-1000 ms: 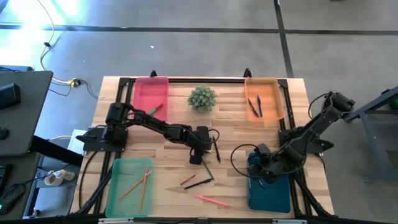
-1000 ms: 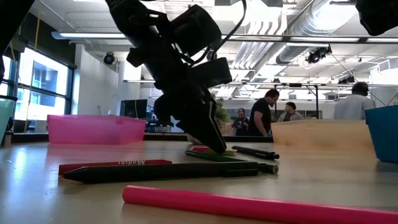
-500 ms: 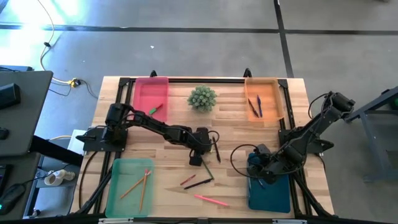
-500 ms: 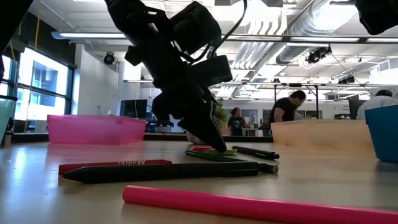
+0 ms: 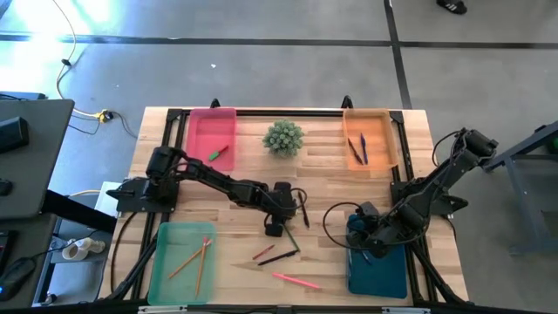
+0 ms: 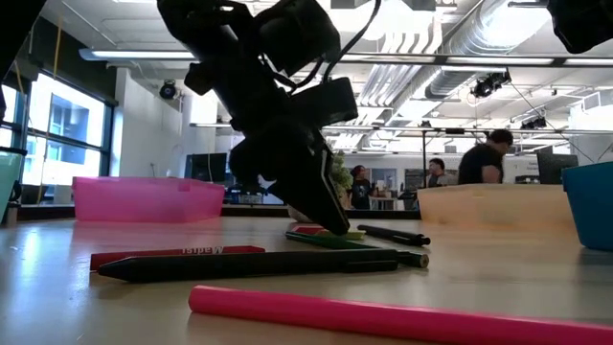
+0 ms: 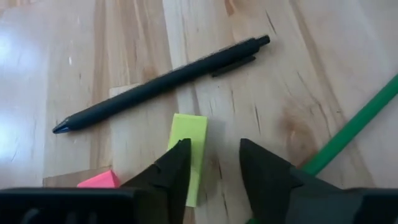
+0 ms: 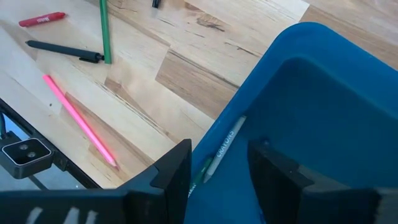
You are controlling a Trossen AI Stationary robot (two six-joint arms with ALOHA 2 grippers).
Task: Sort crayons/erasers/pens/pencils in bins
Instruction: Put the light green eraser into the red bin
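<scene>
My left gripper (image 7: 214, 163) (image 5: 274, 228) stands open, tips down at the tabletop mid-table. A yellow-green eraser (image 7: 190, 142) lies flat, partly under one finger and to one side of the gap. A pink eraser (image 7: 99, 181) lies beside it. A black pen (image 7: 163, 81) and a green pencil (image 7: 356, 126) lie just beyond. My right gripper (image 8: 217, 163) (image 5: 366, 235) hangs open over the teal bin (image 5: 377, 269), which has a crayon (image 8: 222, 151) inside. My left gripper comes slanting down from the table's left side. One finger (image 7: 176, 167) overlaps the yellow-green eraser's long edge (image 7: 198, 149); the finger hides the spot, so I cannot tell whether it touches. The eraser lies flat on the table.
A red crayon (image 5: 263, 253), a dark stick (image 5: 277, 258) and a pink pencil (image 5: 296, 281) lie toward the near edge. The pink bin (image 5: 211, 135), orange bin (image 5: 368, 139) and green bin (image 5: 181, 262) sit at three corners. A small plant (image 5: 283, 137) stands at the far middle.
</scene>
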